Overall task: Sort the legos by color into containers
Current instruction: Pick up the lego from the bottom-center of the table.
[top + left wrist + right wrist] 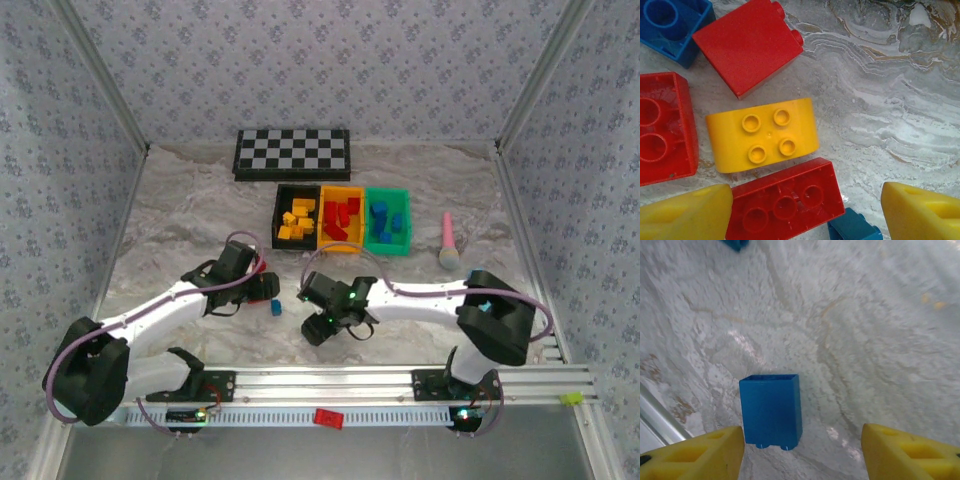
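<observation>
A blue lego [771, 410] is lying on the marbled surface [865, 340] between the fingers of the right gripper [802, 447], which is standing spread wide and squeezing nothing. The left gripper [805, 212] is also gaping wide and holding nothing. A yellow lego [762, 135] is sitting just ahead of its fingertips, and a red lego [785, 202] is lying between them. Well beyond both grippers, the black bin [277, 215], yellow bin [340, 249] and green bin [388, 249] are sitting side by side, carrying yellow, red and blue pieces respectively.

White arms [150, 310], black joints [88, 372], purple cables [55, 362], yellow jaws.
</observation>
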You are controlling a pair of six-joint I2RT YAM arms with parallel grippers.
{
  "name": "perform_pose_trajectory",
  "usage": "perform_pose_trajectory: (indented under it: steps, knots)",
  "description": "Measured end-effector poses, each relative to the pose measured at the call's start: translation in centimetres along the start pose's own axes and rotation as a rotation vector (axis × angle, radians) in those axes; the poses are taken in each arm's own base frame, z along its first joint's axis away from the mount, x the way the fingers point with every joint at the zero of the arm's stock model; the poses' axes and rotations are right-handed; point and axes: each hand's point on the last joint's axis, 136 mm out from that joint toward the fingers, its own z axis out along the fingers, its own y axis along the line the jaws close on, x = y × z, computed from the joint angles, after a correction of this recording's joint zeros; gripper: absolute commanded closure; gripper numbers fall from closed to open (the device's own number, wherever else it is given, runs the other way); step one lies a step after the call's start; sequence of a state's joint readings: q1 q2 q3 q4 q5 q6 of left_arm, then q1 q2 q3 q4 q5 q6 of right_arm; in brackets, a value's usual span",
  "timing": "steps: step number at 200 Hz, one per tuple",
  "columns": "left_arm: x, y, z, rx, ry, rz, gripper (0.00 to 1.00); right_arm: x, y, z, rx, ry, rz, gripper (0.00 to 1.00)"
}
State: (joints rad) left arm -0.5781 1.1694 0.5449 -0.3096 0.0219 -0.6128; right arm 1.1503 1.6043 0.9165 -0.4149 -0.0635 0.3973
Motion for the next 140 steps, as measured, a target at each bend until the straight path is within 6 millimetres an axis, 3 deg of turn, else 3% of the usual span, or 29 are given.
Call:
perform_pose_trajectory:
  steps: [31,61,85,117,140]
  knots:
    - [-0.1,0.1,0.0,-0.007,-0.005,-0.003,0.22,0.5,1.1,1.6,0.024,0.040,-0.057,0.37]
    - [-0.1,0.2,0.0,-0.010,-0.005,-0.003,0.22,0.4,0.8,1.9,0.063,0.043,-0.077,0.57]
    - [-0.1,0.2,0.0,-0.010,-0.006,-0.003,0.22,0.3,0.3,1.9,0.090,0.038,-0.076,0.62]
    - [-0.1,0.2,0.0,-0.010,-0.005,-0.003,0.22,-0.4,-0.6,1.3,0.112,0.012,-0.052,0.63]
    - [-0.1,0.1,0.0,-0.009,-0.005,-0.002,0.22,-2.6,-3.1,-0.7,0.148,-0.070,0.026,0.63]
